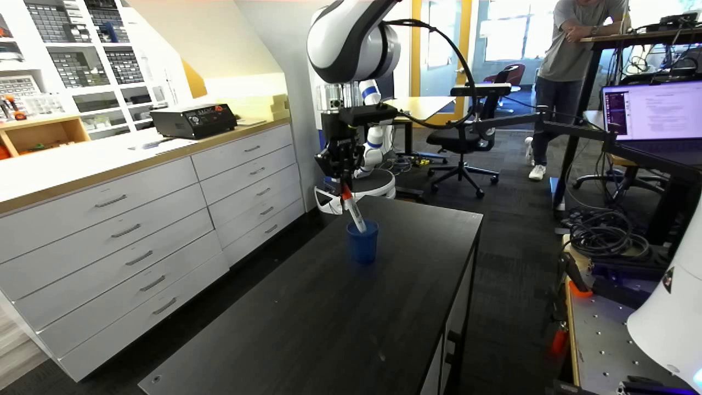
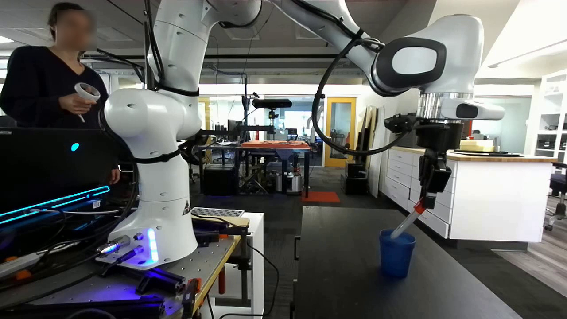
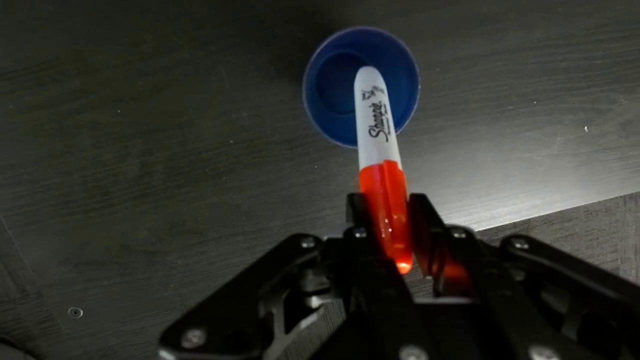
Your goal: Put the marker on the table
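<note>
Hand (image 3: 387, 205) pinched marker (image 3: 378, 122) by red end, white end tilted into mouth of blue cup (image 2: 397, 257); straight lift past rim, then level lowering inside edges of bench (image 1: 323, 323) seemed wise

1 mkr (image 3: 382, 169), 1 blue cup (image 2: 397, 256)

In both exterior views the camera looks along the table (image 1: 307, 329), from opposite ends; both take in the arm (image 2: 328, 30) and cup (image 2: 397, 259). The wrist view, closest, looks down into the cup.
</note>
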`<state>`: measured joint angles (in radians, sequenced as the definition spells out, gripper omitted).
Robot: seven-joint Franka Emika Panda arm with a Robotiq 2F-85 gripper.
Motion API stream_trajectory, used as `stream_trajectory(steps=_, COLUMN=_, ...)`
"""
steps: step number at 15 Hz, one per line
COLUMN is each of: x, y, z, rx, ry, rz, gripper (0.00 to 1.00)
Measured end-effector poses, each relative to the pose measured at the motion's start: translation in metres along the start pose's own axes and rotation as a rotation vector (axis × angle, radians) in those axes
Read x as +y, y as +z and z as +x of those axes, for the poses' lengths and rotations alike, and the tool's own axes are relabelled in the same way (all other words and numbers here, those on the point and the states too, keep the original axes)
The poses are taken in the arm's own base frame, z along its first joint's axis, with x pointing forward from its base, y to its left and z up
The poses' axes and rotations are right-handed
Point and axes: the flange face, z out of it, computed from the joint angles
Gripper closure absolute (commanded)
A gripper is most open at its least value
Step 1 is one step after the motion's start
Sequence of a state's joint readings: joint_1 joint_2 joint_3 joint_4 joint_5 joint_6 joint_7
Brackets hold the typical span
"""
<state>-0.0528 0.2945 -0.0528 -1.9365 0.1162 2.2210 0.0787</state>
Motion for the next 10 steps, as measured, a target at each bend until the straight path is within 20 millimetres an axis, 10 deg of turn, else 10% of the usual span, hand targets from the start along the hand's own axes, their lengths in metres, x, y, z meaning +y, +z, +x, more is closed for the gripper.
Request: stream_trajectory(steps=10, x=-0.004, y=-0.041, z=-0.006, rx=0.040, ry=-0.019, rz=-0.003, gripper=0.94)
